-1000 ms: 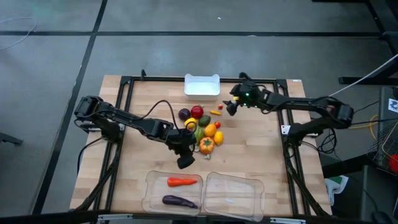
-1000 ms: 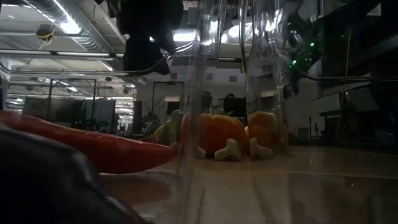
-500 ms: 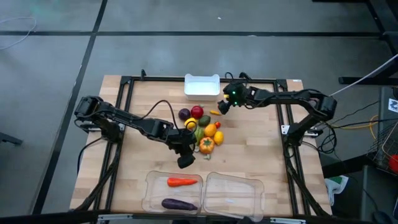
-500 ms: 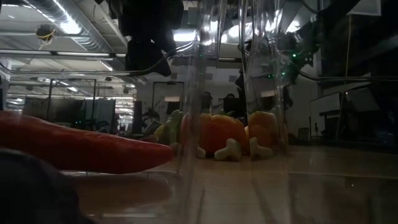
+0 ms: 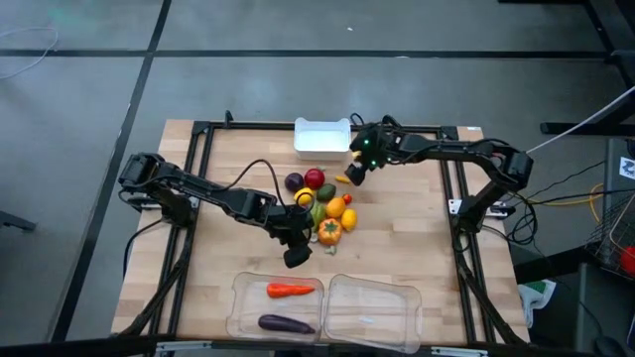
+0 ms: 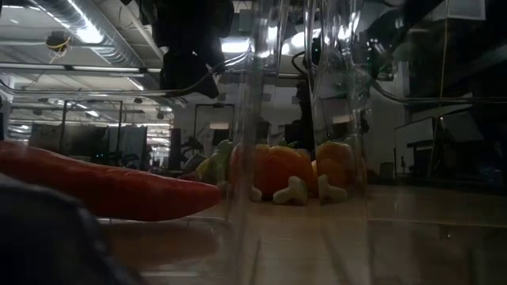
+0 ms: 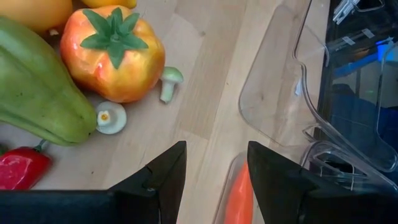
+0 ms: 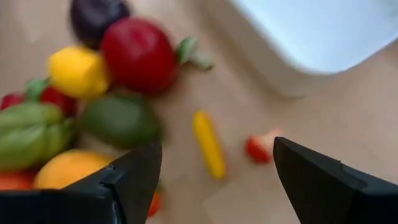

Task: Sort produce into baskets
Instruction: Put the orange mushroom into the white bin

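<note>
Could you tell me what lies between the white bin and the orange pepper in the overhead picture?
In the high view, much of the produce pile lies between the white bin and the orange pepper: a red apple, a dark purple piece and yellow pieces.

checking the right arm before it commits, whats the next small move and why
Probably lower the right gripper onto the small yellow piece. Its jaws stand open with nothing between them, and that piece lies loose on the wood between the pile and the white bin, almost centred between the fingers.
</note>
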`<state>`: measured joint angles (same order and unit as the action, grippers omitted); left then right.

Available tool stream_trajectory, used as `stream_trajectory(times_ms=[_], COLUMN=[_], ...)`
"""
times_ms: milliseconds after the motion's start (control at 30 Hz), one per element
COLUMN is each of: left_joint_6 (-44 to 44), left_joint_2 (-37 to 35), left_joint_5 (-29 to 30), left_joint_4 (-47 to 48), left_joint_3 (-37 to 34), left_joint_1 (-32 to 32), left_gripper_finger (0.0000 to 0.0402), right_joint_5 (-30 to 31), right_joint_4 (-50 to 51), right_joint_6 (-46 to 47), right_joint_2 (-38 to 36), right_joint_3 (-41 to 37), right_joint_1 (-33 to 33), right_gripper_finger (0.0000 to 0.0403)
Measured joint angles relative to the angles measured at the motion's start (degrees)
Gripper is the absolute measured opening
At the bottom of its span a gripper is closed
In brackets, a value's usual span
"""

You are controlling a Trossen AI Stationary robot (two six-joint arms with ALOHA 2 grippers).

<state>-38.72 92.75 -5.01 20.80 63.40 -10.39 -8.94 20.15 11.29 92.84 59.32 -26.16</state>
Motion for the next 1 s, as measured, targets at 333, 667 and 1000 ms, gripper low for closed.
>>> stream_trajectory(times_ms=[333, 667, 1000], left_joint_6=[0.0, -0.1, 0.2], left_joint_2=[0.0, 0.0, 0.0], left_joint_5=[1.3, 1.4, 2.5], left_joint_4=[0.0, 0.0, 0.0], left_joint_3=[0.0, 0.0, 0.0], left_joint_1=[0.0, 0.0, 0.0], left_gripper_finger=[0.0166, 0.0166, 0.0166], right_joint_5=[-2.2, 7.2, 8.4], right_joint_4=[2.4, 2.4, 1.9], right_joint_6=[-3.8, -0.6, 7.6], right_joint_2=[0.0, 0.0, 2.7], right_joint_3=[0.0, 0.0, 0.0], right_joint_1=[5.8, 5.7, 0.2], right_gripper_finger=[0.0305, 0.0305, 0.0305])
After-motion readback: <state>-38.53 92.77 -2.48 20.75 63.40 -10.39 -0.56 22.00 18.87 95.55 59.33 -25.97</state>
